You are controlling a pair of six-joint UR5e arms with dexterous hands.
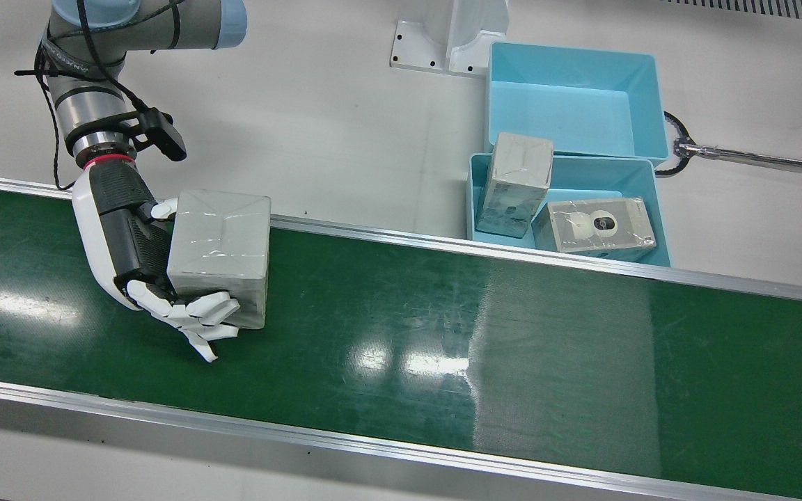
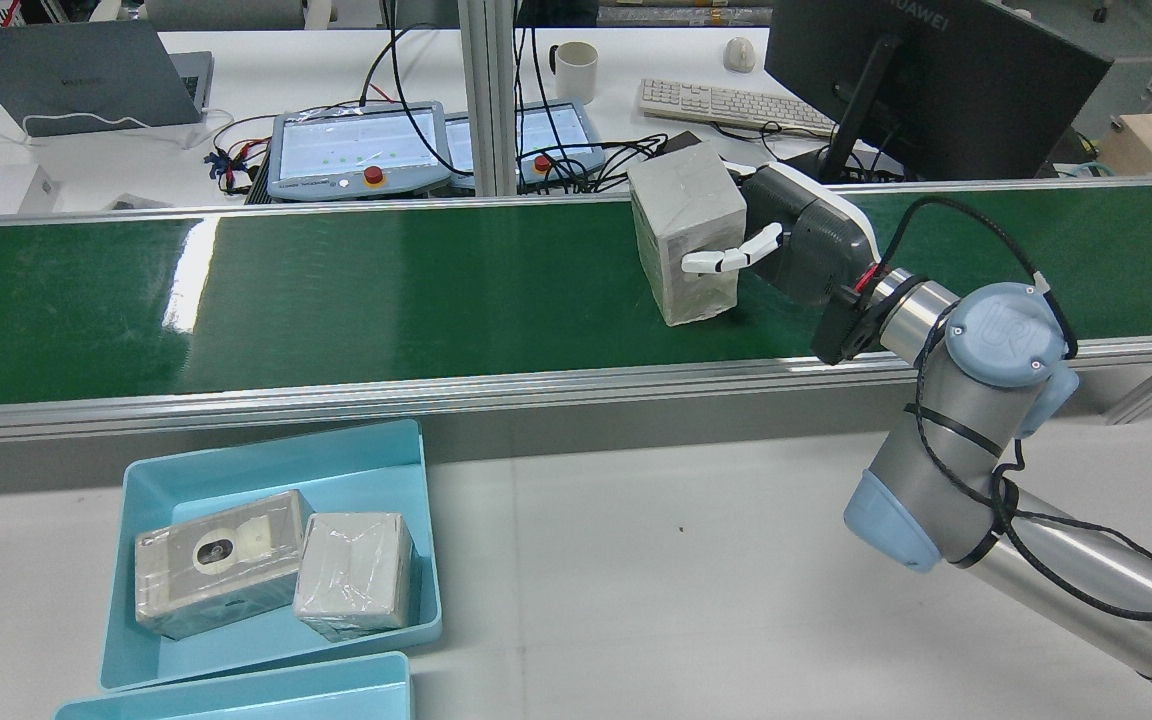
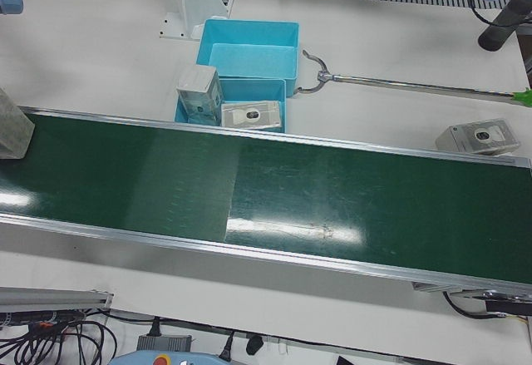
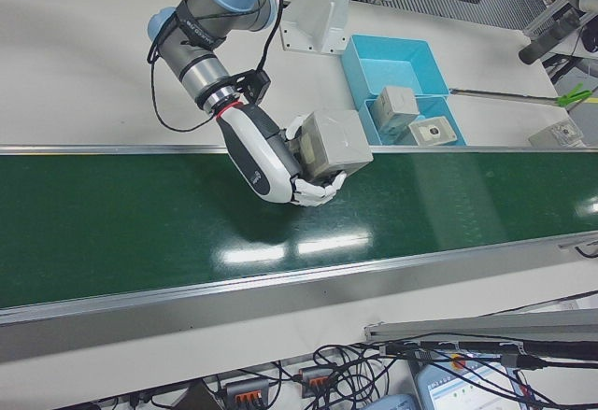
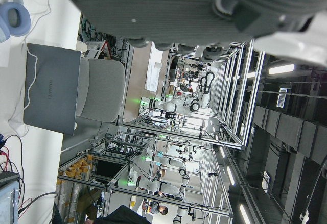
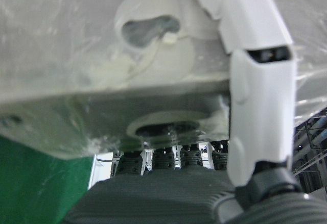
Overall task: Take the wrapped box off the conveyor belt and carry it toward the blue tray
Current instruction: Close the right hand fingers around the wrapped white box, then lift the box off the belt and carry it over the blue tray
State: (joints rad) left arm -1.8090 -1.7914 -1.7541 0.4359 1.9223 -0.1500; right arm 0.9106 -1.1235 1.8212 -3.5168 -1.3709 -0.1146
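My right hand (image 1: 129,243) is shut on a grey plastic-wrapped box (image 1: 220,254), with fingers (image 1: 199,313) curled along its operator-side face and another finger (image 2: 731,260) on the opposite side. The box (image 2: 691,235) hangs over the green conveyor belt (image 1: 443,334) near the rail on the robot's side and looks slightly raised (image 4: 334,144). In the right hand view the box (image 6: 102,55) fills the frame beside a white finger (image 6: 260,81). The nearer blue tray (image 1: 474,174) stands right of the hand, past the belt's rail. Of my left hand only the dark palm (image 5: 194,4) shows.
Two wrapped boxes (image 1: 516,184) (image 1: 592,226) lie in the nearer tray; an empty second blue tray (image 1: 575,76) stands behind it. A long metal reaching tool (image 1: 756,156) and another wrapped box (image 3: 482,138) lie on the white table. Arm pedestal (image 1: 450,42) by the trays.
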